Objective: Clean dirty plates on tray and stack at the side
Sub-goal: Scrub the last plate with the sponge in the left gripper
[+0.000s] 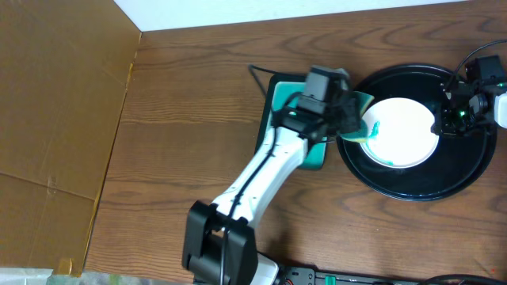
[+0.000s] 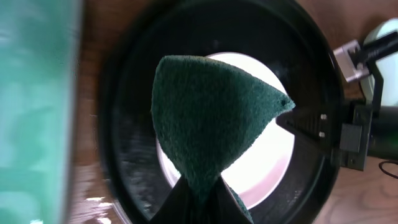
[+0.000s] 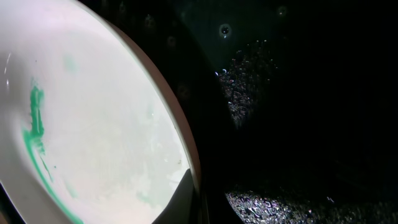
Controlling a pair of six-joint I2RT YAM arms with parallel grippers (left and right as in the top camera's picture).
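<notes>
— Where does the plate lie from us?

— In the middle of the black tray, on the table's right side. We see only this one plate. Our left gripper is clamped on the green sponge and hangs at the plate's left edge.

— And the smear?

— It runs along the plate's left and lower-left rim, so it is on the sponge's side. We judge that the wipe has to go inward from there, towards the right arm.

— What is our right gripper doing?

— It sits at the plate's opposite rim. One finger shows dark against that edge, but we cannot tell whether the jaws are pinching the rim or only resting beside it.

— So the left arm is the nearer one?

— Yes, for the mark. The right arm is better placed to steady the plate.
</notes>
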